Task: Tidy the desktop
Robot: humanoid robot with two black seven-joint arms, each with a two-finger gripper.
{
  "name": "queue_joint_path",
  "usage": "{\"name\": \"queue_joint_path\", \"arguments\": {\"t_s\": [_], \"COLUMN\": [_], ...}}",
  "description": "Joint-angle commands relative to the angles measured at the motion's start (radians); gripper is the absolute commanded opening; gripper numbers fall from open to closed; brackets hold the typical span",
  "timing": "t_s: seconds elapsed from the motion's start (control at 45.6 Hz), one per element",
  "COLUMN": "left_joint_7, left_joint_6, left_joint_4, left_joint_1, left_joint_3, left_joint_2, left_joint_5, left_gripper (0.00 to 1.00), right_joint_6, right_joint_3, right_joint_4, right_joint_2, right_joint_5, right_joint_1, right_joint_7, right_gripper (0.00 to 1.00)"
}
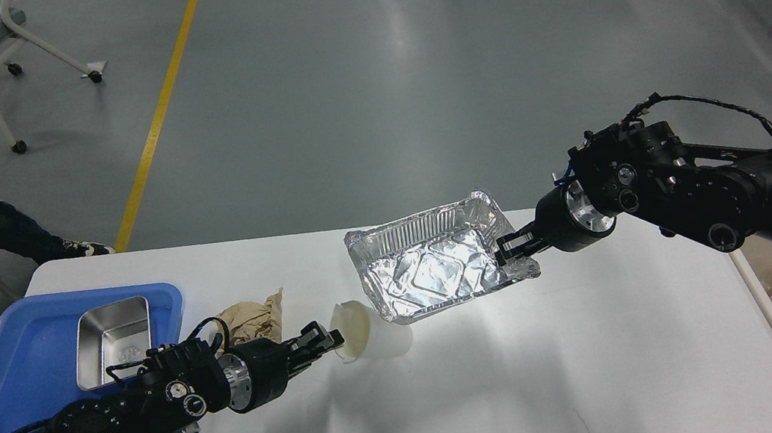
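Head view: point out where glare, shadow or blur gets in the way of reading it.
Head view: strong reflections break up the foil tray; a bright patch washes out the desktop in front of it, blending with the white cup; soft arm shadows fall on the desktop; pale light streaks glaze the floor; the left tool and right tool are dark, so finger detail is poor.

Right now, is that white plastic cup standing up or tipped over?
Tipped over: the white plastic cup is held sideways above the white desktop, mouth facing the left tool.
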Motion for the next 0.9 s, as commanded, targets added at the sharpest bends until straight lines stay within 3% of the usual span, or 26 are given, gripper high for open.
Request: {"name": "queue_joint_path", "arguments": {"t_s": [0.0, 0.241, 0.329, 0.724, 0.877], "left_joint_7": [-0.007, -0.010, -0.010, 0.005, -0.004], "left_joint_6": [0.007, 0.032, 0.051, 0.067, 0.006], "left_joint_4": [0.000, -0.023, -0.090, -0.418, -0.491], "left_joint_1": [0.001, 0.006, 0.004, -0.077, -0.154], "left_joint_3": [0.014, 0.013, 0.013, 0.005, -0.003], "left_joint_2": [0.007, 0.083, 0.139, 0.511, 0.694], "left_joint_5": [-0.001, -0.001, -0.004, -0.059, -0.059], "left_gripper": [0.00, 0.00, 0.00, 0.03, 0.04], "right_joint_6": [0.000, 0.000, 0.000, 0.001, 0.004], "right_joint_3": [0.000, 0.000, 0.000, 0.006, 0.006], "right_joint_4": [0.000, -0.006, -0.006, -0.004, -0.004], "right_joint_2": [0.000, 0.003, 0.003, -0.009, -0.007], "right_joint_5": [0.000, 0.000, 0.000, 0.000, 0.002], "right_joint_1": [0.000, -0.011, -0.029, -0.012, -0.011], "right_joint_7": [0.001, 0.001, 0.001, 0.001, 0.001], "right_gripper": [0.00, 0.00, 0.00, 0.00, 0.00]}}
